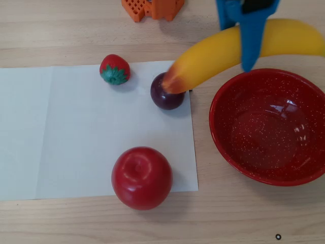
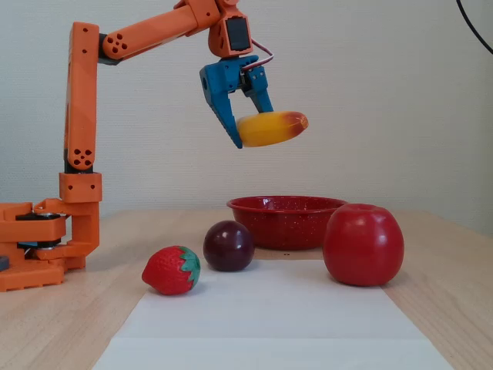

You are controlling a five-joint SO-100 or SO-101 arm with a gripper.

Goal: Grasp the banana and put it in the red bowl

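Note:
My blue gripper (image 2: 248, 123) is shut on the yellow banana (image 2: 271, 128) and holds it high in the air. In the overhead view the banana (image 1: 213, 58) lies across the top right, its orange-red tip over the plum, and the gripper (image 1: 249, 48) crosses its middle. The red speckled bowl (image 1: 226, 140) sits empty on the right of the table. In the fixed view the bowl (image 2: 269, 220) stands well below the banana.
A white sheet (image 1: 76, 132) holds a strawberry (image 1: 115, 69), a dark plum (image 1: 163, 95) and a red apple (image 1: 141, 177). The orange arm base (image 2: 42, 247) stands at the left in the fixed view; orange parts (image 1: 152, 7) show at the overhead view's top edge.

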